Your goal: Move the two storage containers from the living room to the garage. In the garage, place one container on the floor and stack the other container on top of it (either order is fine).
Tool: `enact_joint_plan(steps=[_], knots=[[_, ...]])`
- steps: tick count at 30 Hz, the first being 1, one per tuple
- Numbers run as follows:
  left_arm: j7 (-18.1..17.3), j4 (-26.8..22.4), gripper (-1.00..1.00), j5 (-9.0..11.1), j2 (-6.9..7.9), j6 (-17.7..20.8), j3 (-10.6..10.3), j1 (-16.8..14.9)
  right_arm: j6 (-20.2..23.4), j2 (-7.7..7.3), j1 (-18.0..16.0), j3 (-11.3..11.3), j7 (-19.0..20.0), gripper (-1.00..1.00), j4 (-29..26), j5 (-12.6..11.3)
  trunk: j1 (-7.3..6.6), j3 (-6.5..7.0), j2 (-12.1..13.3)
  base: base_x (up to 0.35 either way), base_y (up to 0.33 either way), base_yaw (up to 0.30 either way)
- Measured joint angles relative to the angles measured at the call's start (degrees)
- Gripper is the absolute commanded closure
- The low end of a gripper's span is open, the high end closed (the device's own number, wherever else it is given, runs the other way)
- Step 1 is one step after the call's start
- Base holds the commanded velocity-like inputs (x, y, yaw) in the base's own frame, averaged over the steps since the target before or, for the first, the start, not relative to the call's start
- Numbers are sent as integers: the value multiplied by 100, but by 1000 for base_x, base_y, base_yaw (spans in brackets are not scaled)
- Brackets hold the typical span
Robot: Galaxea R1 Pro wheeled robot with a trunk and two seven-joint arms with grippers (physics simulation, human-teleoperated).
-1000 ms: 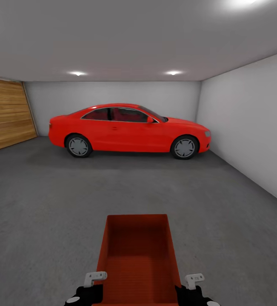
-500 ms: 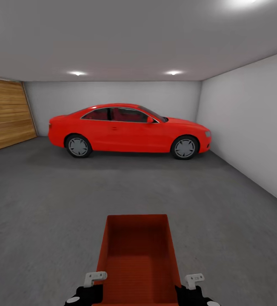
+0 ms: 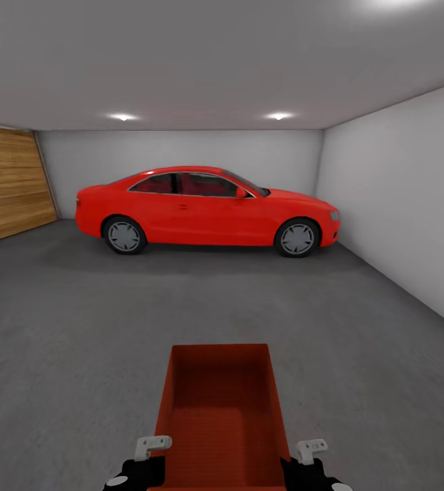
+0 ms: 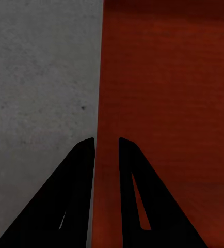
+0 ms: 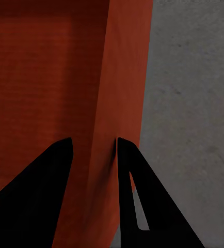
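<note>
**Container carried into the garage, not yet set down**

Little has moved since the earlier head pictures: the red car (image 3: 204,208) looks a shade larger in the view and the ceiling light at the top edge has slipped partly out, which reads as a small move forward toward the car, while the storage container (image 3: 220,416) and both grippers keep the same place low in the picture.

That orange-red container is held out in front of the robot, above the dark grey floor (image 3: 65,341), well short of the car. The left gripper (image 4: 106,142) has its two fingers either side of the container's left wall, closed on it; the right gripper (image 5: 91,142) straddles the right wall the same way, one finger inside the bin and one outside.

By my judgement the task stands partway. One container has reached the garage, with its white wall (image 3: 399,198) and wooden door (image 3: 10,181), but it is not yet on the floor. Only one bin shows here, so the second, and the stacking, seem left to do. Lowering this one flat onto the floor looks like the step in hand.
</note>
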Motion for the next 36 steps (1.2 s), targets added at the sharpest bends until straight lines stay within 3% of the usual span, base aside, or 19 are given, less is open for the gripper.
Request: enact_joint_plan(steps=[36], knots=[[0, 1, 100, -1, 0, 0, 1, 1, 3, 0, 2, -2, 1, 100, -2, 2, 0, 0, 0, 176, 0, -1]])
